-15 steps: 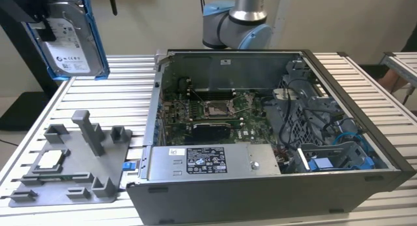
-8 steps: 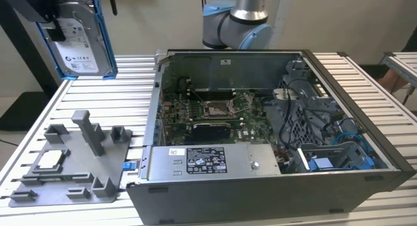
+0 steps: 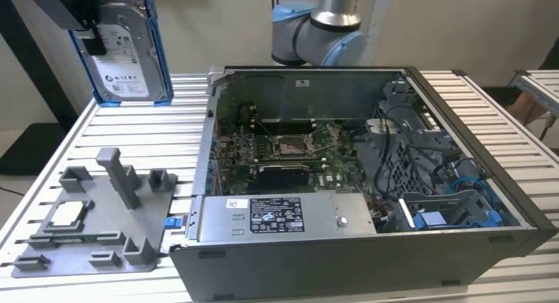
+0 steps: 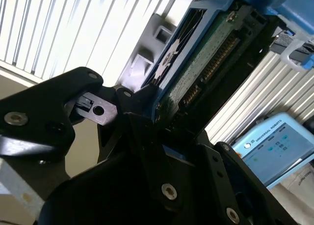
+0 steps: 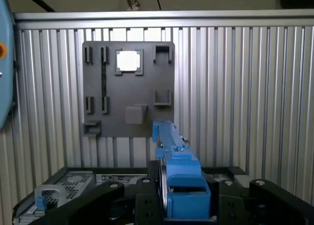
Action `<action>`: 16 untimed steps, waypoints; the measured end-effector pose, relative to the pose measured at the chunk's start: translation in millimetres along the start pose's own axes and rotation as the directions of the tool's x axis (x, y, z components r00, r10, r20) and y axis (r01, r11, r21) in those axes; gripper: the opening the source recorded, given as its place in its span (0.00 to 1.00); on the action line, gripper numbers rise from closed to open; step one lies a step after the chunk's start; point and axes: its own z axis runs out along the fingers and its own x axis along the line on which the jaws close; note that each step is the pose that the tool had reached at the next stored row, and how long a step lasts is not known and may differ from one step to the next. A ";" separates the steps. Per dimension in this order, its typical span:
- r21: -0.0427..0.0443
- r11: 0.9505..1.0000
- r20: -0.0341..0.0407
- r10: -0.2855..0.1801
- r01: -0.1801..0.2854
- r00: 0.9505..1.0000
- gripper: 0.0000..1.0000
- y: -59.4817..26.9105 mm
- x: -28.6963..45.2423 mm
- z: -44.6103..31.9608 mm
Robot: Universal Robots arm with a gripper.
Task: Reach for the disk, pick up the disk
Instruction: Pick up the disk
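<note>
Gripper (image 5: pixel 185 198) fingers (image 5: pixel 147 198) are clamping the disk (image 5: pixel 179 166) across its flat faces, holding it upright in the air over the slatted table (image 3: pixel 122 129), at the exterior view's left, apart from the open computer case (image 3: pixel 349 267) and the grey fixture (image 3: pixel 96 247).

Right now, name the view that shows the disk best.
The exterior view: the disk hangs upright, label face visible. The second wrist view shows its circuit-board side; the first wrist view, its blue edge.
</note>
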 end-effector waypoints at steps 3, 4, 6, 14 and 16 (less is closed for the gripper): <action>0.000 1.000 0.000 0.000 0.000 1.000 0.00 -11.5 -0.4 0.1; 0.000 1.000 0.000 0.000 0.000 1.000 0.00 -13.8 -0.5 0.1; 0.000 1.000 0.000 0.000 0.000 1.000 0.00 -18.8 -0.6 0.3; 0.000 1.000 0.000 0.000 0.000 1.000 0.00 -31.9 -1.0 0.5; 0.000 1.000 0.000 0.000 0.000 1.000 0.00 -35.0 -1.1 0.6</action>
